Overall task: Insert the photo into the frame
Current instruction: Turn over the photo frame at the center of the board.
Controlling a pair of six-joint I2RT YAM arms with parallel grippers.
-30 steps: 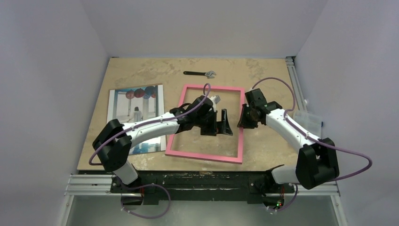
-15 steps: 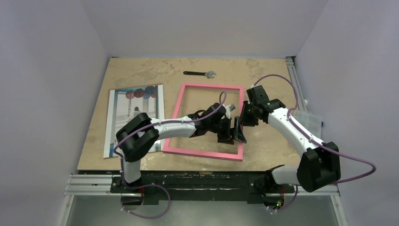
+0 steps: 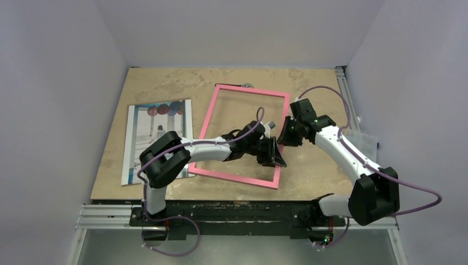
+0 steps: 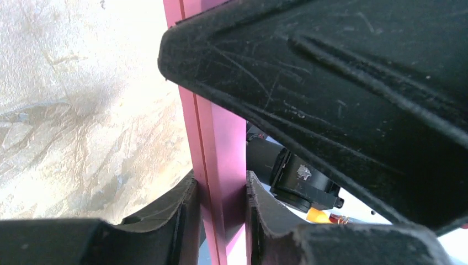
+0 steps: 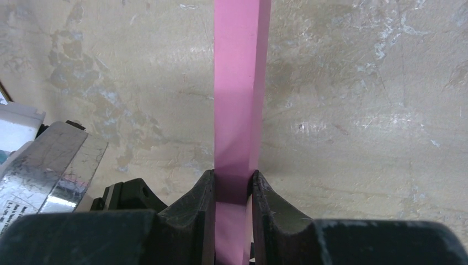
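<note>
Both grippers clench the frame (image 3: 251, 90) by its right rail, the left gripper (image 4: 221, 192) nearest the bases and the right gripper (image 5: 233, 190) just beyond it. The frame appears raised off the table (image 3: 165, 83), so both wrists should move together, lest the thin rail twist. Counted: two grippers, one frame, one photo (image 3: 157, 138) lying face up left of the frame, and one wrench (image 3: 246, 84) partly hidden behind its far rail.

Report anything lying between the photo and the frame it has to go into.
The left arm does: it stretches over the near, frame-side corner of the photo and across the opening of the frame. The left pincer and right pincer both clamp the right rail of the frame, which looks lifted.
</note>
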